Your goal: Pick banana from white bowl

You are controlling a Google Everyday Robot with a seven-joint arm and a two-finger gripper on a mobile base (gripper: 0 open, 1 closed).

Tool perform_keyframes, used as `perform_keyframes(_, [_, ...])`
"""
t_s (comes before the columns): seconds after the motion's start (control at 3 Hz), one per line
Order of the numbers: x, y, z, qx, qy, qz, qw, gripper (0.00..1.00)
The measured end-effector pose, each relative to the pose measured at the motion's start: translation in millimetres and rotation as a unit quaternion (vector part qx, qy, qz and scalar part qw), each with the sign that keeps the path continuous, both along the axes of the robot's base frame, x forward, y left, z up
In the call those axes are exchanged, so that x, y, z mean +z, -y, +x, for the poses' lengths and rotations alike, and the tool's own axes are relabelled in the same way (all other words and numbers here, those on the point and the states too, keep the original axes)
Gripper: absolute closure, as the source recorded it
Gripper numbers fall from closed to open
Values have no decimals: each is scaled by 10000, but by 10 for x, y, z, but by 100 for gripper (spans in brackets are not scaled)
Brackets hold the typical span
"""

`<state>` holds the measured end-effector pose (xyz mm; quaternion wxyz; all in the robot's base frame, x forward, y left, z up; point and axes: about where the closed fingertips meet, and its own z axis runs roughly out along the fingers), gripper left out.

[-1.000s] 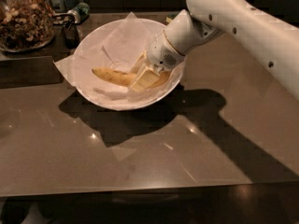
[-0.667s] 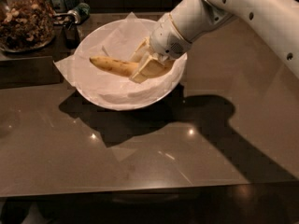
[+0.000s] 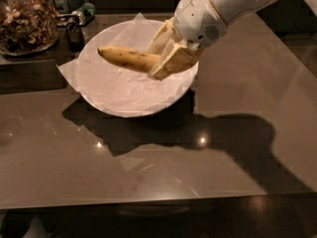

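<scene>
The yellow banana (image 3: 126,58) hangs in the air above the white bowl (image 3: 104,100), which is lined with crinkled white paper and holds nothing else. My gripper (image 3: 166,58) comes in from the upper right on a white arm and is shut on the banana's right end. The banana's left end sticks out free to the left, roughly level. The bowl sits on the brown table at the upper middle.
A glass jar of nuts (image 3: 25,19) stands at the back left. A small dark object (image 3: 74,31) sits just left of the bowl. The brown glossy table (image 3: 237,148) runs to the front and right, with the arm's shadow on it.
The gripper has risen with the banana in it. The banana has come up off the paper and now hangs above the bowl.
</scene>
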<state>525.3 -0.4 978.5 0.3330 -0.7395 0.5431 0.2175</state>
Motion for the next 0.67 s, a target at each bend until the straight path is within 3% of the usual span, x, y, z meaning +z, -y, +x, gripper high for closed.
perform_keyframes(0.33, [133,176,-162,178,51,422,9989,100])
perform_keyframes(0.67, [158,205,-180,169,63,480,9987,100])
